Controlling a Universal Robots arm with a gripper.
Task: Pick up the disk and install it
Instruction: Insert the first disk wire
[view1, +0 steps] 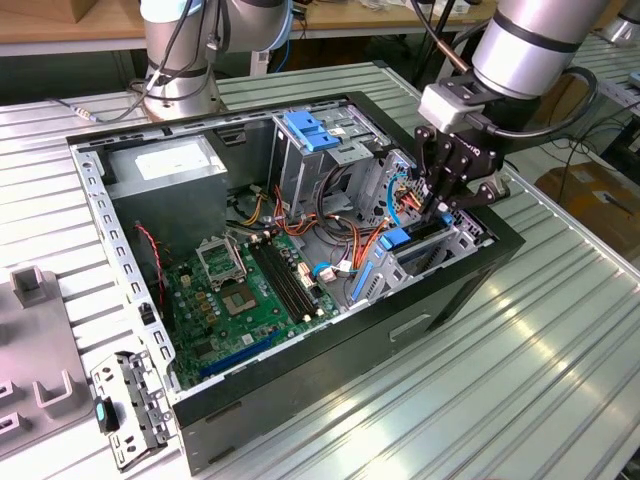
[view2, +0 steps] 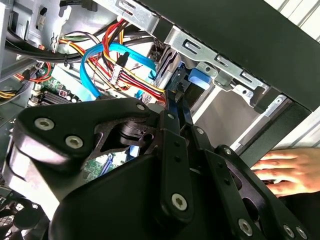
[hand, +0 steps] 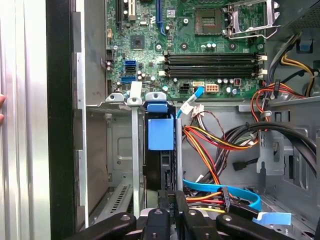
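Your gripper (view1: 441, 203) hangs over the open computer case (view1: 330, 370), at the drive bay by the case wall on the exterior view's right. In the exterior view the fingers reach down into the bay and their tips are lost among cables and metal brackets.

The disk (hand: 161, 150) stands on edge in the bay slot, blue plastic rail and tab facing up in the first wrist view. You can make out the rail and a strip of dark body below it; the label side is hidden by the slot walls. In the exterior view it shows as a blue piece (view1: 396, 240) just below the gripper.

In both wrist views the fingers look drawn narrow, close around the disk's near end. In the second wrist view the tips (view2: 175, 100) meet a thin dark edge beside a blue tab (view2: 198, 78), but the gripper body blocks most of that frame, so the contact is hard to confirm. In the first wrist view the fingers (hand: 167, 217) are cut off at the frame edge.

A person's hand (view2: 287, 172) rests outside the case, partly cut off. The motherboard (view1: 250, 290) lies flat in the case, and the orange, red and blue cables (hand: 220, 145) crowd the space just beside the bay.
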